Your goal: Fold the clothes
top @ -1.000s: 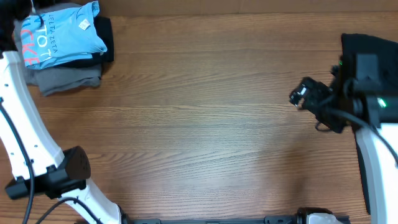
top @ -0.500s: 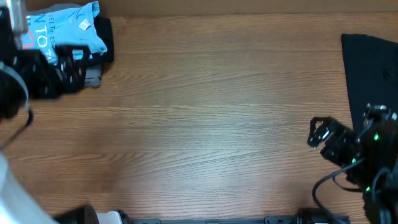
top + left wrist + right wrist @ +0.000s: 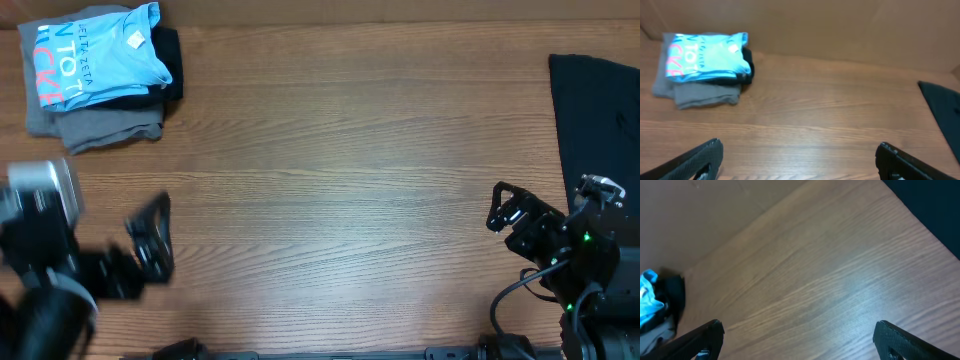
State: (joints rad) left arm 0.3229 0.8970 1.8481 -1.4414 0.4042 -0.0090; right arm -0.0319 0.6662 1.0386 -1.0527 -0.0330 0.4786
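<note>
1. Holding nothing, my left claw [image 3: 799, 150] has its fingers [image 3: 700, 160] spread wide over the wooden table [image 3: 340, 150]; in the overhead view it is a blur at lower left.
2. My right claw [image 3: 497, 208] is likewise spread and empty, at lower right; its wrist view shows wood grain between the two dark tips.
3. The clothes sit stacked at upper left of the overhead frame, well apart from both claws; the light blue T-shirt [image 3: 95, 50] lies folded on top, a grey garment [image 3: 100, 128] beneath it, a black garment [image 3: 172, 60] at the stack's right side.
4. A black cloth [image 3: 595, 110] lies flat at the right edge, near my right claw.
</note>
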